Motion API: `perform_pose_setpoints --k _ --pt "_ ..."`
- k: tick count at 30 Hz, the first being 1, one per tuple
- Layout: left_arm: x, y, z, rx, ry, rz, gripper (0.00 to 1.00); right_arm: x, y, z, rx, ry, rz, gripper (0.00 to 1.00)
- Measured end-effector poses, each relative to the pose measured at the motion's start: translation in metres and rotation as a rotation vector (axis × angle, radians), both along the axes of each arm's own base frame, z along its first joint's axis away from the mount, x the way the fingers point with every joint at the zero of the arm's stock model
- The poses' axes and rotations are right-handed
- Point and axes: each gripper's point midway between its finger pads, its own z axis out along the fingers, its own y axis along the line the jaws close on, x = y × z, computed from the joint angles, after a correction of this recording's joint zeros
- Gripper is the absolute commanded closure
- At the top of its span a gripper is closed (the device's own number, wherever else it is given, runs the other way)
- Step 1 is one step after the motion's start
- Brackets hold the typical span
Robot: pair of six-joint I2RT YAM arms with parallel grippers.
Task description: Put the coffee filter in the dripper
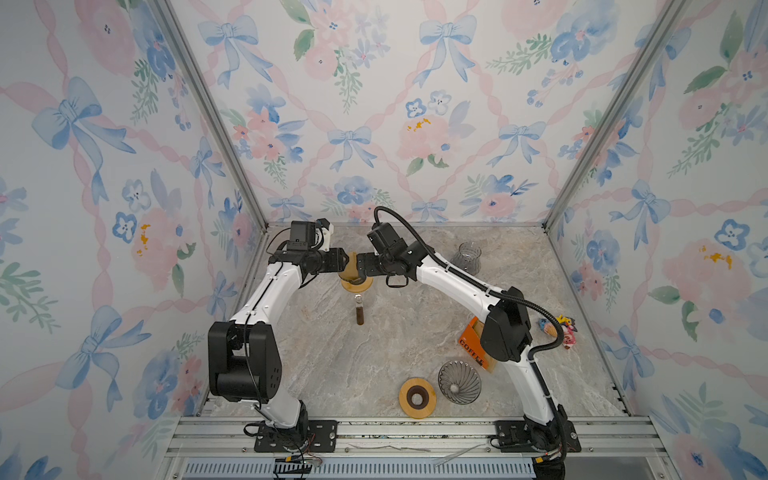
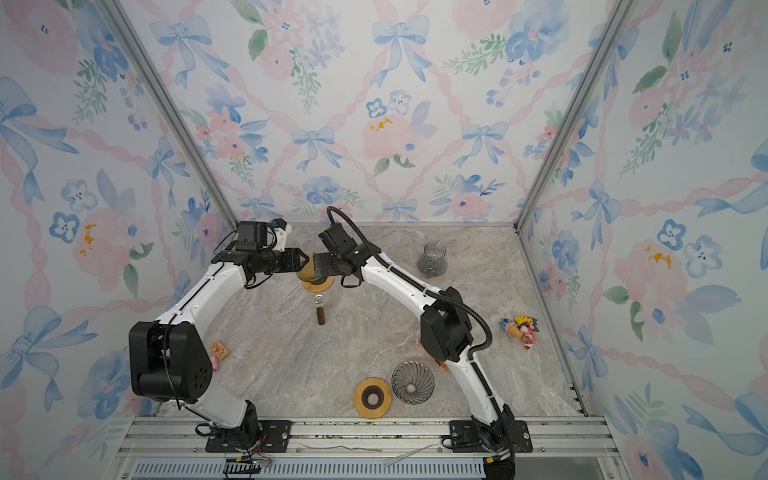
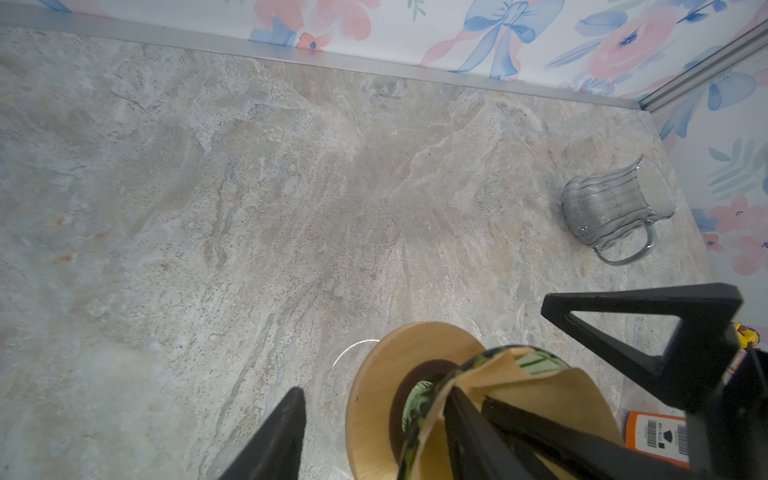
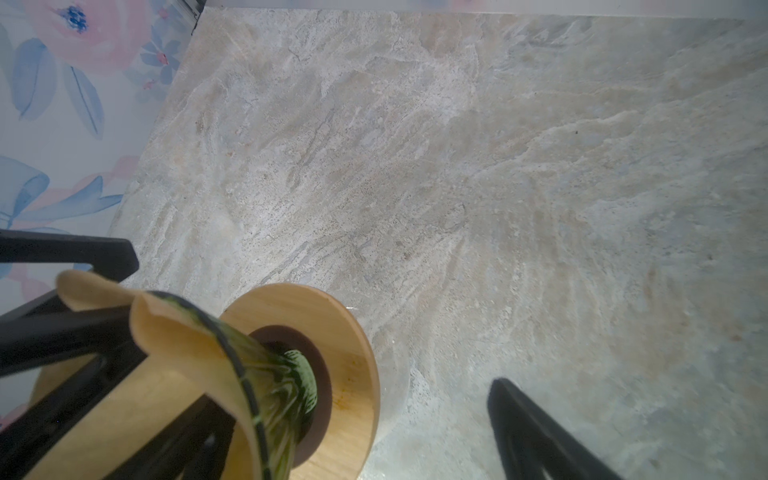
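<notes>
- Nearest the front edge: a spare wooden ring stand (image 1: 417, 397) just beside a grey ribbed dripper (image 1: 459, 381), with an orange coffee box (image 1: 472, 348) behind them; all well apart from the work.
- Mid-table (image 1: 332, 365): a small brown bottle (image 1: 359, 313) just in front of the working wooden stand (image 3: 382, 374); likely the first thing to clip on a low pull-back.
- Further back: brown paper coffee filter (image 4: 187, 345) already down inside the green glass dripper (image 4: 286, 386) on that stand. Looks largely done, apart from one flap of paper curled over the rim.
- Left gripper (image 1: 344, 262) and right gripper (image 1: 362, 270) meeting over the cone, the left's fingers (image 3: 282, 436) partly closed, the right's spread wide; one finger of each apparently inside the paper.
- Probably left: smoothing that flap, then lifting both out straight up.
- Beyond: bare table to the back wall (image 1: 374, 124); glass pitcher (image 1: 467, 255) well off on the right arm's side.
</notes>
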Motion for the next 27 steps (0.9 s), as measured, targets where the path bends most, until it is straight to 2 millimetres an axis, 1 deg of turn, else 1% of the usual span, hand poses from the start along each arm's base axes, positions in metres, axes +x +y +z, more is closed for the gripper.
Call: perform_pose_setpoints --k 5,14,21,27 --pt "0.0 -0.001 0.0 0.005 0.0 -0.001 0.44 0.001 -0.003 0.004 -0.002 -0.001 -0.025 0.03" --pt "0.0 -0.001 -0.003 0.008 0.005 0.001 0.44 0.0 -0.014 0.001 -0.038 0.017 -0.059 0.03" --pt "0.0 -0.002 -0.007 0.014 0.014 0.001 0.44 0.0 -0.019 0.0 -0.045 0.033 -0.073 0.04" --pt "-0.001 -0.003 -0.008 0.015 0.02 0.0 0.44 0.0 -0.019 0.0 -0.043 0.035 -0.076 0.04"
